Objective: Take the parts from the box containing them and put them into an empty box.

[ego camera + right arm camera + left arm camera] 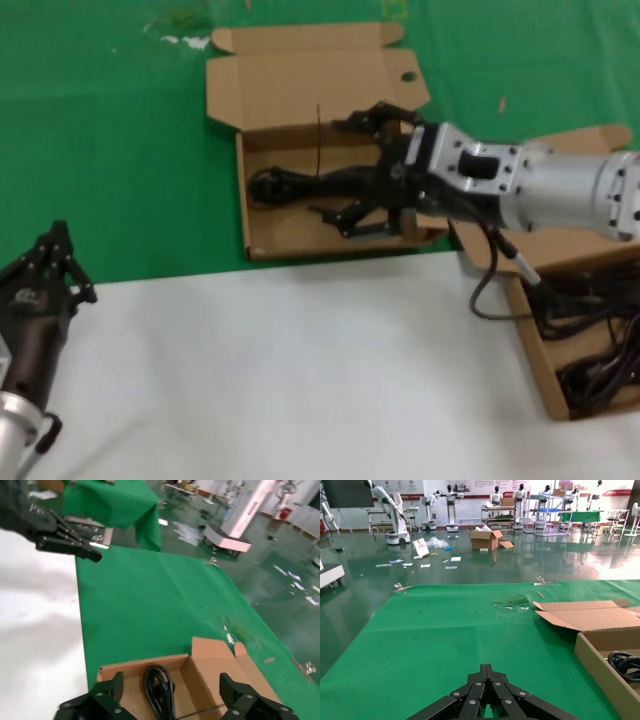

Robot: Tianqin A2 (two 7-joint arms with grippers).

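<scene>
Two cardboard boxes sit on the table, both with lids thrown back. The shallow mailer box (pixel 262 232) lies on the green cloth (pixel 110 150), its large lid (pixel 300 85) folded away from the robot, a round hole showing in the side flap (pixel 408 77).

One coiled black cable (pixel 285 186) lies lengthwise on the floor of this box, its looped end toward the robot's left. The right wrist view shows the same cable (pixel 159 690) on the box floor between the two finger sets.

The right gripper (pixel 378 172) is over the mailer box, arm reaching in from the right. Its fingers are spread wide, one set near the far wall, one near the near wall, straddling the cable. I cannot tell whether they touch it.

The second box (pixel 537 372) is at the robot's right, mostly on the white cloth (pixel 280 380). It holds a tangle of more black cable bundles (pixel 600 375). The robot's own thicker cable (pixel 490 275) droops from the right wrist beside it.

The left gripper (pixel 55 262) is parked low at the left, at the edge of the white cloth, fingers drawn together to a point, holding nothing.
</scene>
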